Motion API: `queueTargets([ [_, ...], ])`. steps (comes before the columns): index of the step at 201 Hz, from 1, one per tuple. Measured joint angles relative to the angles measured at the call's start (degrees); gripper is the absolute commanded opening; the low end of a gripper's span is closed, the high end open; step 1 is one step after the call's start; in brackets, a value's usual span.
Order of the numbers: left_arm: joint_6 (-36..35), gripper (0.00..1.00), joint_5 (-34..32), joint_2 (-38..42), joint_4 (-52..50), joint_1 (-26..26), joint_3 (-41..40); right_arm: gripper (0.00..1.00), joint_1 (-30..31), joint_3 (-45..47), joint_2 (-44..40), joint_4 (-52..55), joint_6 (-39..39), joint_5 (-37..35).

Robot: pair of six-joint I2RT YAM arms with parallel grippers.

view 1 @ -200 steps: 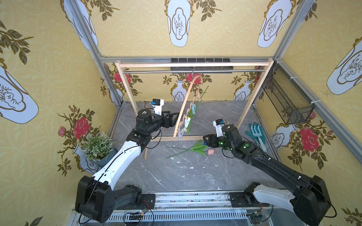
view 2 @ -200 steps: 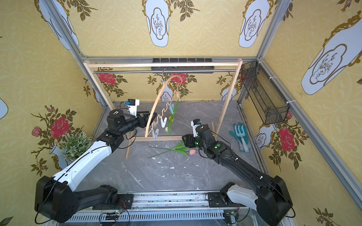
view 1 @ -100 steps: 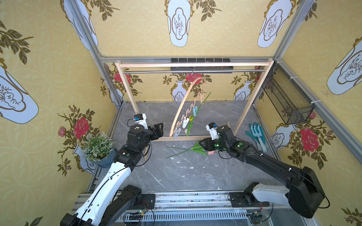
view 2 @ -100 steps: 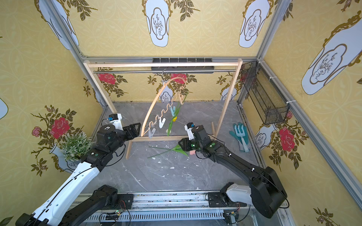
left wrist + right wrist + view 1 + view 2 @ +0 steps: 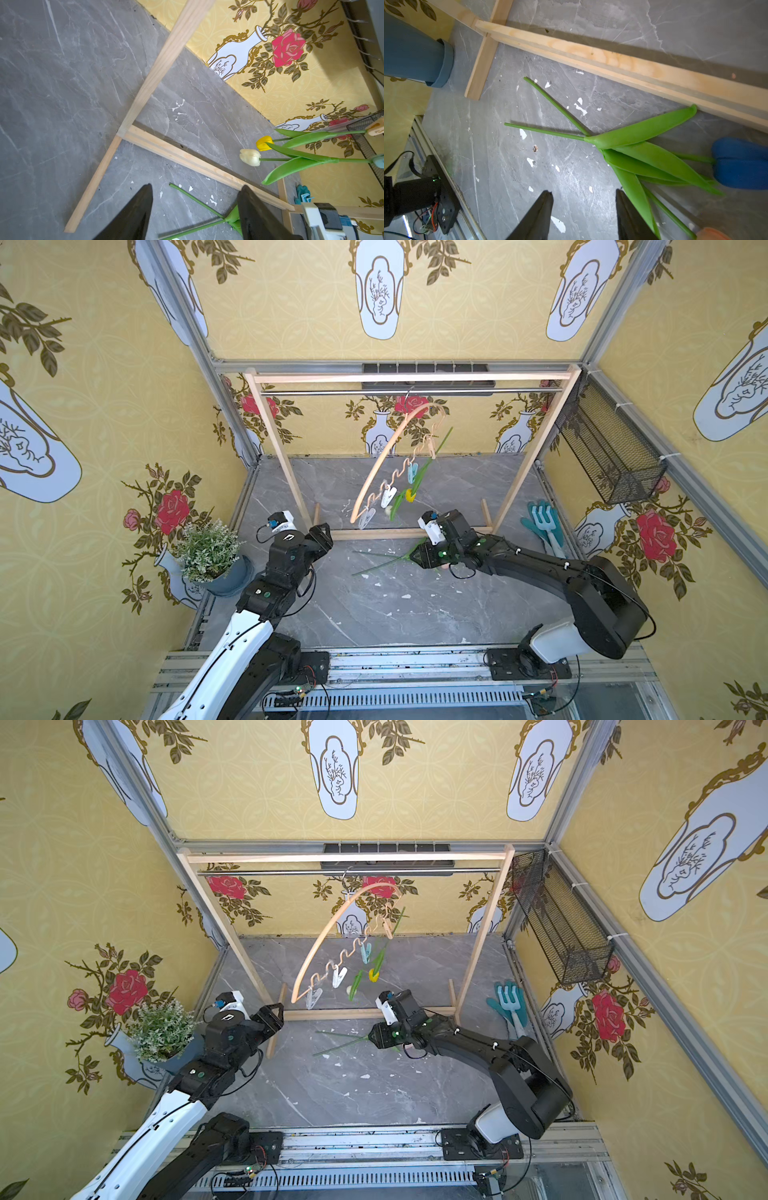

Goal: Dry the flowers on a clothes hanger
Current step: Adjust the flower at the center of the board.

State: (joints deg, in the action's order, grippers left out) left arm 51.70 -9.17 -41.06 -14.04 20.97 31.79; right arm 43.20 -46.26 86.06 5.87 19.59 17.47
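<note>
Centrally in a top view, two flowers (image 5: pixel 376 563) lay on the table (image 5: pixel 374 614), stems extending left of the open, empty right gripper (image 5: pixel 415 558); left gripper (image 5: pixel 325 534) likewise open, empty.

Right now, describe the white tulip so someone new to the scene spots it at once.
Find the big wooden rack at the back; an arched hanger hangs from its rail. Two tulips hang head-down from its pins. The white tulip is the cream-headed one on the blue clothespin, next to the yellow tulip.
</note>
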Motion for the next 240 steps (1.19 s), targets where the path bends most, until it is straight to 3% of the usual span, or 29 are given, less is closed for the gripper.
queueTargets([
  [142, 8.33, 0.6, 3.65, -1.92, 0.98, 0.04, -5.51, 0.57, -1.84, -13.77, 18.12, -3.41, -4.28, 3.15],
  [240, 8.81, 0.6, 3.63, -2.14, 1.14, 0.02, -6.36, 0.57, -2.32, -15.23, 20.44, -2.73, -4.2, 3.1],
])
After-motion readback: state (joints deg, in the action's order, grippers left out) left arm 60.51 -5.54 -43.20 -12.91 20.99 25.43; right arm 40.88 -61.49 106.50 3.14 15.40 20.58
